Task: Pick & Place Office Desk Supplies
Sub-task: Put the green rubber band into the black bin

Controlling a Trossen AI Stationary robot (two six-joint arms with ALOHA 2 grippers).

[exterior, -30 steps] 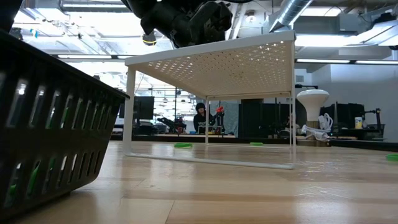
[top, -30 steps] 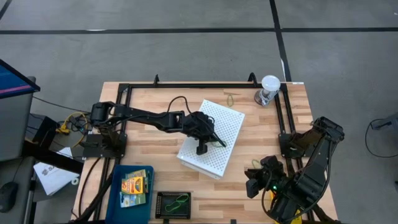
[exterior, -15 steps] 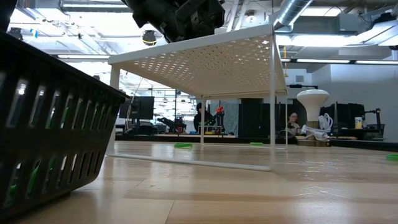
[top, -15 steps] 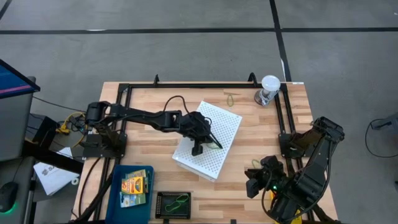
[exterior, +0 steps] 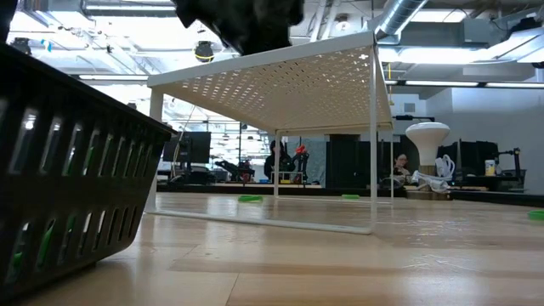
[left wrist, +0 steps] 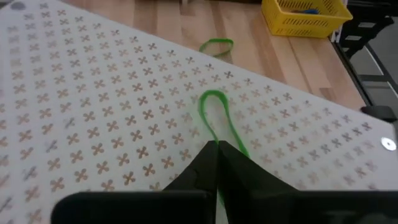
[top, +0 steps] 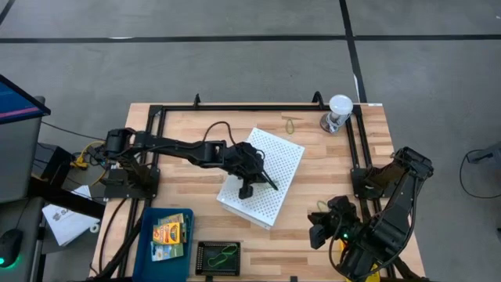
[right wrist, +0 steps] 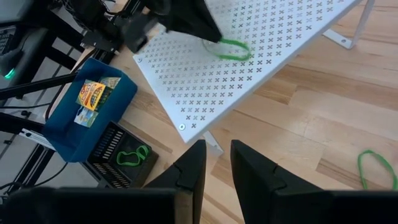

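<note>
A white perforated shelf [top: 262, 176] stands on thin legs mid-table. On its top lies a thin green rubber band [left wrist: 214, 115], and my left gripper [left wrist: 217, 152] is shut on the band's near end. The same gripper [top: 264, 182] shows above the shelf in the high view. My right gripper [right wrist: 217, 168] hangs open and empty near the table's right front corner. A blue bin [top: 153, 223] holds yellow-orange crayon boxes [top: 171, 231] and a green card box [top: 164, 251]. More bands lie on the table: one olive [top: 290, 123], one green [right wrist: 376, 168]. My left gripper pinches the near end of the green band [left wrist: 219, 144] between its two shut fingertips. The fingers slant down from the table's left side and lie along the loop. The band's far bend [left wrist: 211, 96] reaches out over the shelf's top, slack.
A black slatted basket [top: 218, 257] at the front edge holds a green band [top: 227, 251]. A clear cup with a white lid [top: 339, 111] stands at the far right corner. A black frame [top: 258, 107] runs around the table. Beyond the shelf lie another green band [left wrist: 216, 45] and a yellow basket [left wrist: 305, 12].
The white shelf has slid a little toward the table's left edge and then stayed put. My left gripper has drawn back toward the left edge and risen slightly, with the green band at its fingertips. The right arm kept still.
</note>
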